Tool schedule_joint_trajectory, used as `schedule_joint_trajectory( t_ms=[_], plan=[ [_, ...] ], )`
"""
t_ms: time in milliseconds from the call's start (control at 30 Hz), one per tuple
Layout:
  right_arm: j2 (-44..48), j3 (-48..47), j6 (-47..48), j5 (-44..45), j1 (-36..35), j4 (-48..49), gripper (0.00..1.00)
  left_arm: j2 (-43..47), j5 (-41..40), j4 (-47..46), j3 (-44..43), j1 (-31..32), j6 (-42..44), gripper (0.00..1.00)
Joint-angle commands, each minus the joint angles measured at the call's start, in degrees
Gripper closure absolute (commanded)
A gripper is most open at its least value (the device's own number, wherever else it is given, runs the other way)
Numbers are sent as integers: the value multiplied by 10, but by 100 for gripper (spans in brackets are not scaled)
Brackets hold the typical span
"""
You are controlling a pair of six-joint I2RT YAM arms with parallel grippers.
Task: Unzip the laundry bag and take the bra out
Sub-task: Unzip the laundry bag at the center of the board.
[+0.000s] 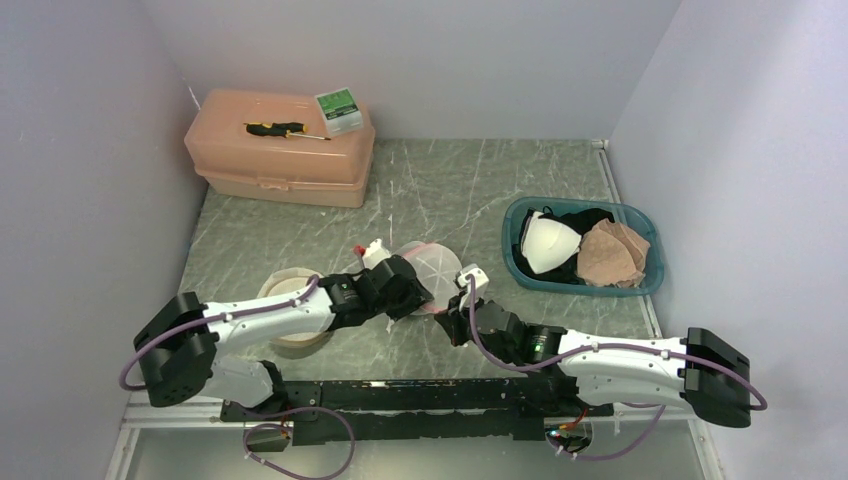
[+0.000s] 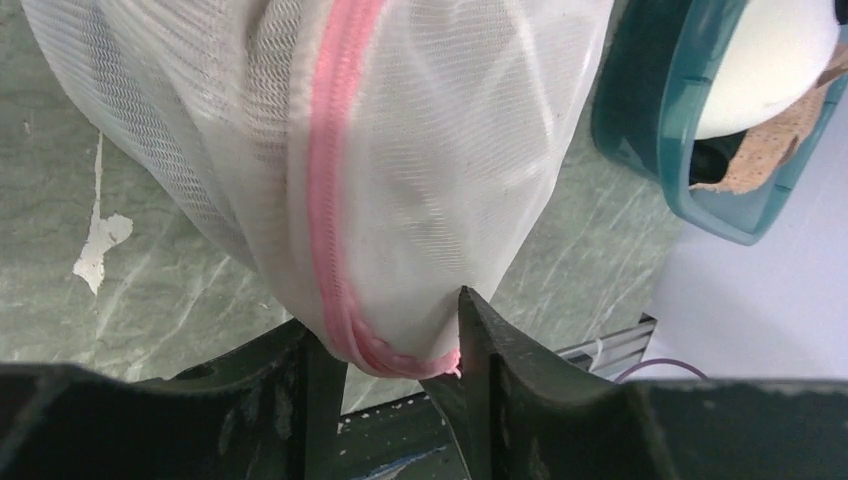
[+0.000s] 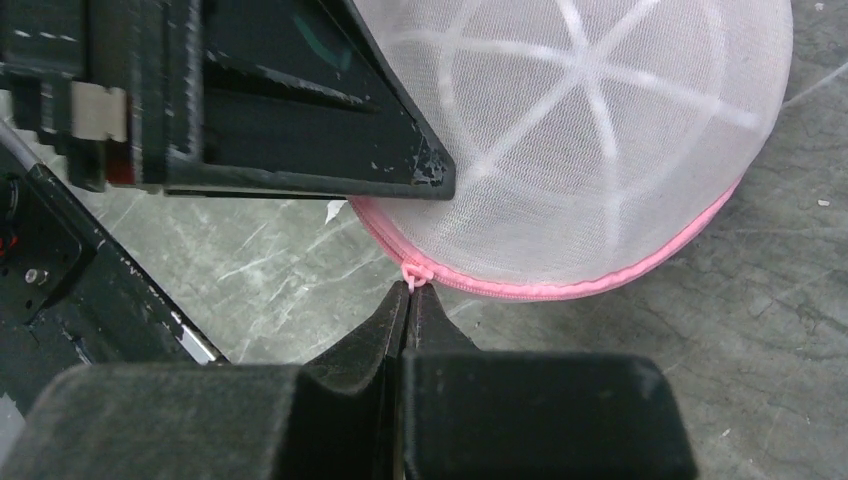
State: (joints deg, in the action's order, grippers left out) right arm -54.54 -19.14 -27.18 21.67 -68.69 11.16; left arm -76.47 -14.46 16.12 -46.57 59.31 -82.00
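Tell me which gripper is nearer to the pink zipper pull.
Right. The right gripper pinches the zipper pull itself; the left gripper is closing on the seam of the laundry bag farther along.

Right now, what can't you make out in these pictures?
Laundry bag contents: both wrist views, mesh too cloudy to show what's inside.
Bag's near side: top view, hidden behind left hand.
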Motion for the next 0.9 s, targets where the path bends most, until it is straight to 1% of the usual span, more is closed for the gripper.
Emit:
schedule_joint_trajectory(
  t_ms=[0, 33, 167, 233, 333, 400, 467, 533, 633, 700, 800, 867],
  plan=[
    [0, -22, 2, -11, -3, 30, 100, -17, -10, -6, -24, -7, -1, 58],
    [2, -21, 1, -8, -3, 28, 100, -14, -10, -8, -24, -9, 1, 63],
    [10, -20, -7, 14, -3, 0, 100, 9, -12, 3, -23, -18, 12, 79],
    [11, -20, -12, 32, -1, -20, 100, 20, 3, 7, -19, -28, 17, 86],
    [4, -20, -28, 45, 13, -48, 100, 34, 23, 3, -11, -37, 25, 94],
    [-2, -17, -47, 39, 33, -58, 100, 41, 33, -1, -6, -41, 30, 97],
    [-2, -14, -69, 37, 58, -71, 100, 49, 41, -3, -2, -44, 34, 97],
    [13, -10, -83, 45, 77, -82, 100, 58, 50, -5, 2, -48, 40, 97],
    [53, -12, -80, 75, 83, -100, 100, 69, 80, -26, 9, -65, 68, 97],
    [95, -15, -51, 77, 83, -104, 100, 72, 132, -73, 15, -90, 126, 97],
    [169, -20, -7, 68, 80, -115, 100, 48, 299, -121, -14, -157, 219, 93],
    [201, -36, 17, 67, 77, -139, 100, 15, 389, -107, -63, -192, 282, 92]
  ],
)
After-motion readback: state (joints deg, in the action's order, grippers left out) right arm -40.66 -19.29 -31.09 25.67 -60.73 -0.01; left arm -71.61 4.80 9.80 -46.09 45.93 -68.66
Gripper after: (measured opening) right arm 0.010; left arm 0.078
